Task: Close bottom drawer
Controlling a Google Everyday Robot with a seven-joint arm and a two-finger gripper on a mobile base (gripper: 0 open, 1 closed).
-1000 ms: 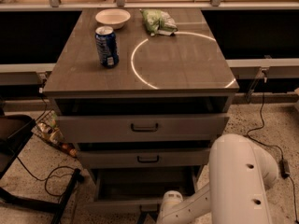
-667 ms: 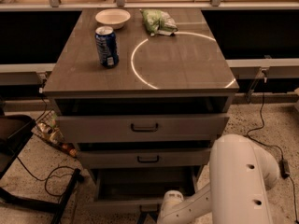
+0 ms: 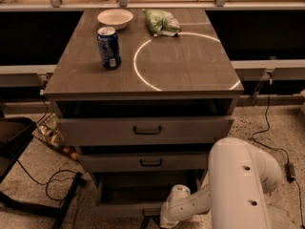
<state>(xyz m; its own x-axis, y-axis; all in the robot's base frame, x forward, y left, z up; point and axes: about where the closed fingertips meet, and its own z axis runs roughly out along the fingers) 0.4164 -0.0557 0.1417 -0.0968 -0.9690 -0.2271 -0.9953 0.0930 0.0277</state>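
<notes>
**Deep grey bottom drawer (image 3: 143,189), lowest in the grey cabinet (image 3: 181,70), stands open**

Camera view: the white arm's (image 3: 243,185) dark gripper (image 3: 151,223) sits at the bottom edge, beside the drawer front; its grip cannot be told. An off-centre push could skew and jam the drawer.

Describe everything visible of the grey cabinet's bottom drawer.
The bottom drawer is the lowest of three, grey, pulled out beyond the middle drawer. Its deep rectangular tray looks empty and shadowed. The white arm crosses its front at the right; a dark handle partly shows. The gripper sits at the front's lower edge, mostly cut off.
</notes>
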